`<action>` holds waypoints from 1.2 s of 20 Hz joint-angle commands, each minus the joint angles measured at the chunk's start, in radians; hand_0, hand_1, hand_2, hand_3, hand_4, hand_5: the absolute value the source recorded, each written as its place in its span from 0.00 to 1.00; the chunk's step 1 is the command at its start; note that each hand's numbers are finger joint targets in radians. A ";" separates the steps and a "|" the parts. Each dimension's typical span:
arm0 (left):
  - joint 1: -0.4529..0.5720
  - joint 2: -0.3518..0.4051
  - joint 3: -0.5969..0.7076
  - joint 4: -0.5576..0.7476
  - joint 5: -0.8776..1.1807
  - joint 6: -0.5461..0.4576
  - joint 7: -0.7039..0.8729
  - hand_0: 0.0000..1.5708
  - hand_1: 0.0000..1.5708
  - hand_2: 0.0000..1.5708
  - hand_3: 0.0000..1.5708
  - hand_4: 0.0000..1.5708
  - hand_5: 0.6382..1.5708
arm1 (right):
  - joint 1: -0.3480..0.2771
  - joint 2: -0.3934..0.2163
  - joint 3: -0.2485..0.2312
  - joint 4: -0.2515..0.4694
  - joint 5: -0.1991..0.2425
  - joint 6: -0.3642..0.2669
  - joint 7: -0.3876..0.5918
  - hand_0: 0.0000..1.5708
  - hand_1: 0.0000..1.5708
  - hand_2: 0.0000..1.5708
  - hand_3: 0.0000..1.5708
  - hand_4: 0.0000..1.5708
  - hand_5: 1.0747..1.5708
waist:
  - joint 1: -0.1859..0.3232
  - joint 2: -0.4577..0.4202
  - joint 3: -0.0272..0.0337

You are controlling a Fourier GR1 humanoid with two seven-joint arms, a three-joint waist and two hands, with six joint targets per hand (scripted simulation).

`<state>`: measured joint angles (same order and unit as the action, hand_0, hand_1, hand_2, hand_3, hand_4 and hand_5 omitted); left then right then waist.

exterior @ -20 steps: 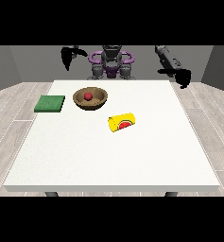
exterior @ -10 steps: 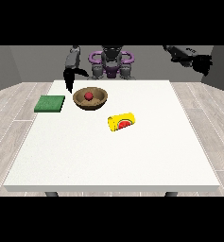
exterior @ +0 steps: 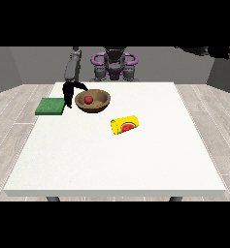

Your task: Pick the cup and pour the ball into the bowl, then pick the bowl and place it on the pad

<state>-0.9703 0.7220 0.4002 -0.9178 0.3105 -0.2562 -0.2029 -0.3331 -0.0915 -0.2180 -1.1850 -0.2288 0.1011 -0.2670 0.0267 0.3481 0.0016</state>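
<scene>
A brown wooden bowl [exterior: 103,103] stands on the white table [exterior: 116,160] at the back left with a red ball [exterior: 88,100] inside it. A yellow cup [exterior: 124,124] with a red mark lies on its side near the table's middle. A green pad [exterior: 50,106] lies flat left of the bowl. The hand at the view's left [exterior: 69,93] hangs low between the pad and the bowl, right beside the bowl's left rim; its finger pose is unclear. The hand at the view's right [exterior: 218,51] is raised high, far off the table's right side, holding nothing.
The robot's torso [exterior: 114,65] stands behind the table's far edge. Grey wood floor surrounds the table. The table's near half and right edge carry nothing but bare white surface.
The hand at the view's left has come down from shoulder height to the bowl's left rim. The hand at the view's right has swung higher and further right.
</scene>
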 commanded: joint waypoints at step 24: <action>-0.140 0.040 -0.029 -0.089 0.079 -0.017 0.155 0.00 0.00 0.00 0.00 0.00 0.96 | -0.286 0.078 -0.031 0.389 0.038 -0.194 -0.090 0.00 0.00 0.00 0.00 0.28 1.00 | 0.109 0.032 -0.0014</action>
<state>-1.0807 0.7658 0.3877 -1.0061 0.3911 -0.2730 -0.0601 -0.5334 -0.0728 -0.2817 -0.8579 -0.2199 0.0008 -0.4493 0.0899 0.3540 -0.0209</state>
